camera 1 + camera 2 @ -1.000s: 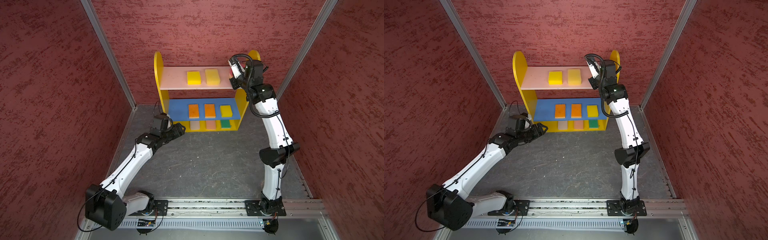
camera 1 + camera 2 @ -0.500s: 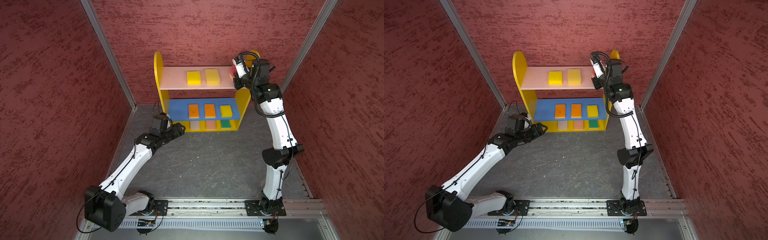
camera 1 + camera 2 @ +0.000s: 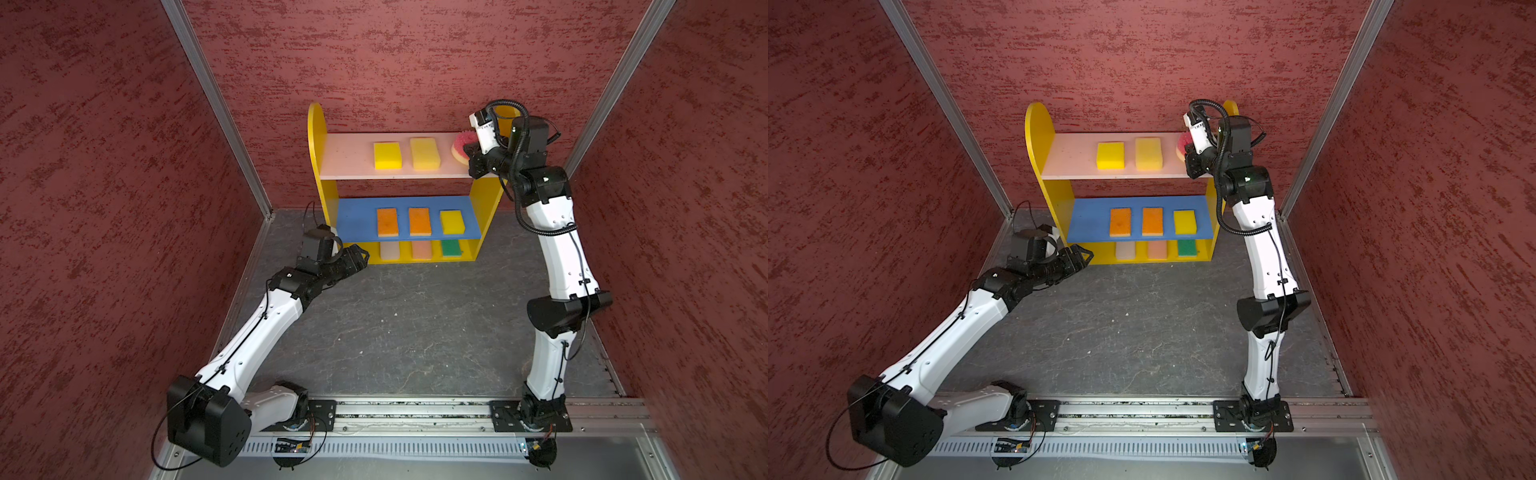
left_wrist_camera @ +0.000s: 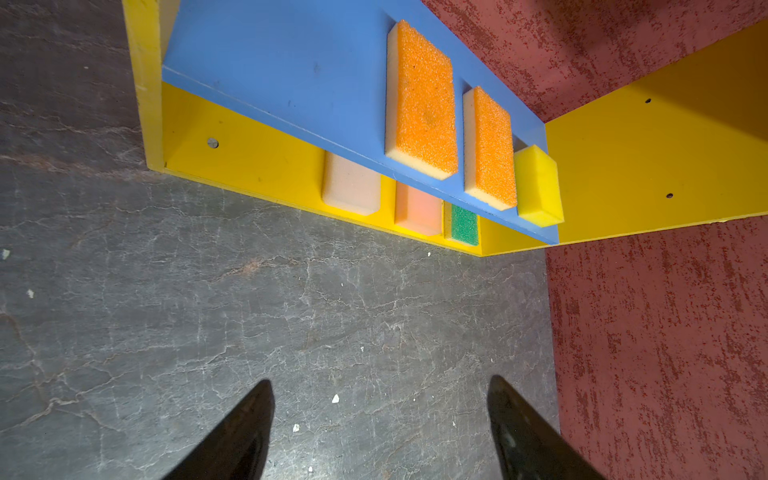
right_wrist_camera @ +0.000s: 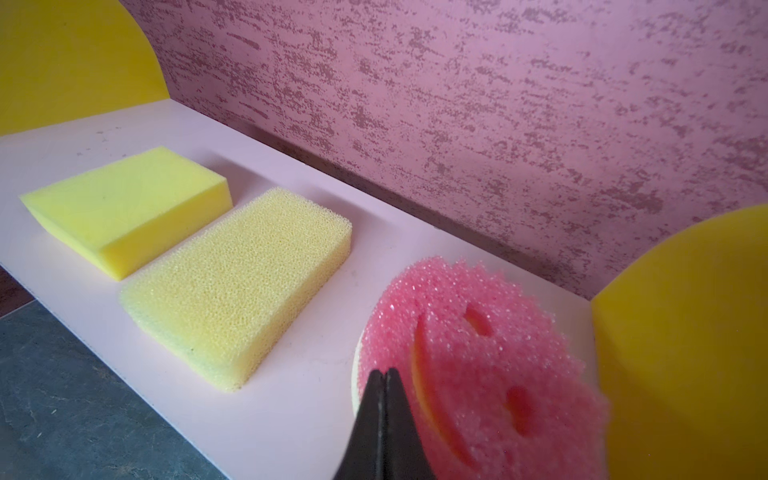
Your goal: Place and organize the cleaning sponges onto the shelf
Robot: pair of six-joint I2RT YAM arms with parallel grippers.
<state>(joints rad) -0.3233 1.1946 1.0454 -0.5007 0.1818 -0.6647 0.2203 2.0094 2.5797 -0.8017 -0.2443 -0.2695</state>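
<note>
Right gripper (image 5: 384,376) first: its two black fingers are pressed flat together with nothing between them. The tips are at the near rim of the pink smiley sponge (image 5: 478,353), and whether they actually touch it I cannot tell. That round sponge sits on the shelf's pale pink top board (image 5: 270,415), at the end by the side panel on the right arm's side. Along the same board, toward the shelf's middle, lies the coarse yellow sponge (image 5: 237,286). Just past it is the smooth yellow sponge (image 5: 124,208), close by but apart.

Over to the left gripper (image 4: 379,380): fingers spread wide, holding nothing. It hovers over the grey floor (image 4: 291,311) in front of the shelf (image 3: 316,137), near its corner on the left arm's side.

On the blue middle board (image 4: 270,62) there is a row of three: the first orange sponge (image 4: 422,99), the second orange sponge (image 4: 488,145) beside it, then the small yellow sponge (image 4: 538,187) nearest the far side panel.

Below, on the yellow bottom board (image 4: 249,162), the cream sponge (image 4: 351,185), the peach sponge (image 4: 417,205) and the green sponge (image 4: 463,226) line up side by side, partly tucked under the blue board's edge.
</note>
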